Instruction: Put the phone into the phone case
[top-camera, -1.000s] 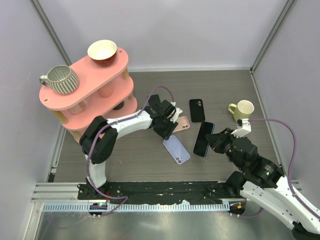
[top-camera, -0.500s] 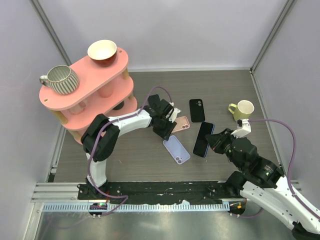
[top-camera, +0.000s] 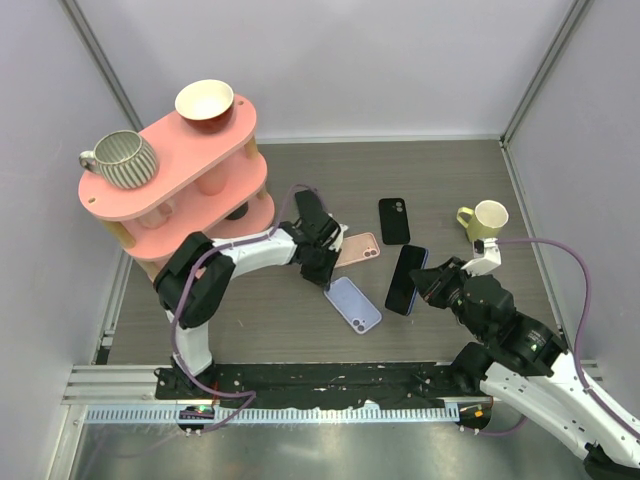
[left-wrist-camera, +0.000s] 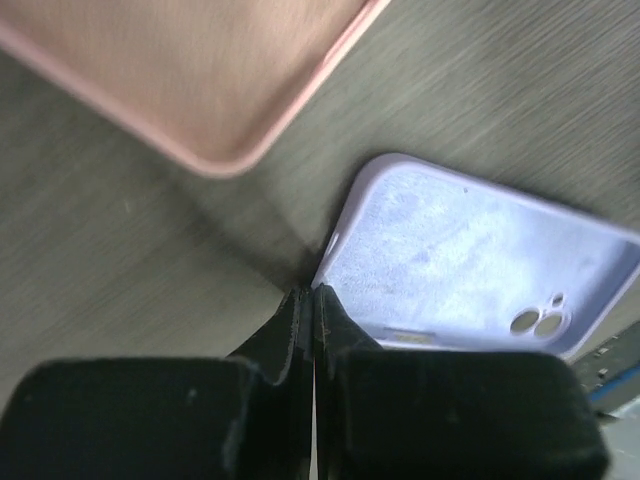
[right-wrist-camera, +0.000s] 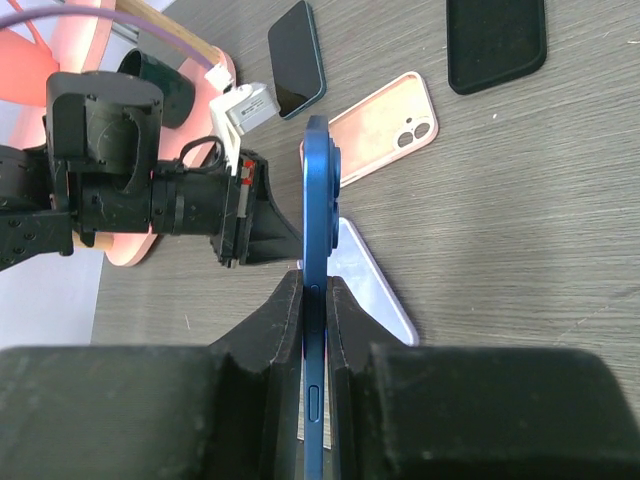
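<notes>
Looking down from above, I am holding the slim blue slab phone (top-camera: 405, 278) in my right pincer (top-camera: 424, 284), tilted up on its edge just beside the open lilac silicone phone case (top-camera: 353, 303), which is lying hollow side up on the grey wood-grain table (top-camera: 450, 170). My left pincer (top-camera: 320, 264) is sitting at that case's far corner, near 1 pink case (top-camera: 358, 248).

In my left wrist view, my 2 fingers (left-wrist-camera: 270, 340) are pressing together, clenched on nothing I can see, tips touching the lilac case's corner.

In my right wrist view, I am clamping the phone edge-on, the lilac case showing beyond it.

I am judging the pickup done; seating the phone in the case is what is remaining.
</notes>
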